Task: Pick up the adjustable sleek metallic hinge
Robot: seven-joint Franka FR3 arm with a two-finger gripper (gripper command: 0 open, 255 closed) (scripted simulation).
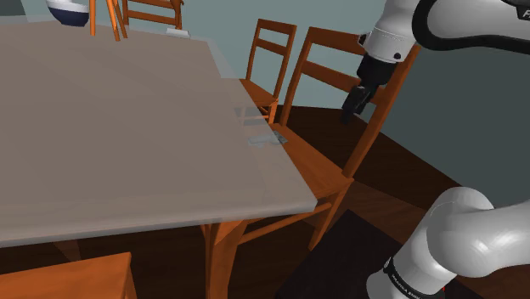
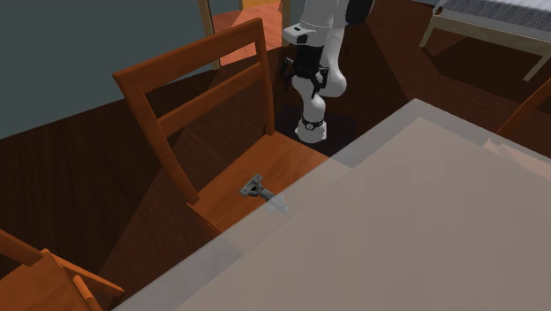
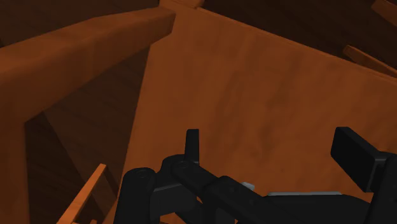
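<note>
A small grey metal hinge (image 2: pixel 256 187) lies flat on the wooden chair seat (image 2: pixel 238 177), close to the table's edge. In the shoulder view the hinge (image 1: pixel 264 137) shows through the table's edge. My black gripper (image 1: pixel 351 105) hangs in the air beside the chair's backrest (image 1: pixel 340 76), well above the hinge and apart from it. In the second exterior view the gripper (image 2: pixel 290 67) is beyond the backrest's top rail. In the wrist view the gripper (image 3: pixel 273 153) is open, its fingers (image 3: pixel 191 142) wide apart with the orange-brown seat beyond them.
A large grey table (image 1: pixel 102 136) overhangs the seat. A second wooden chair (image 1: pixel 270 53) stands further along it, and another chair (image 2: pixel 44 274) is nearby. A white and blue object (image 1: pixel 70 10) sits at the table's far end. Dark wood floor (image 2: pixel 79 150) surrounds the chair.
</note>
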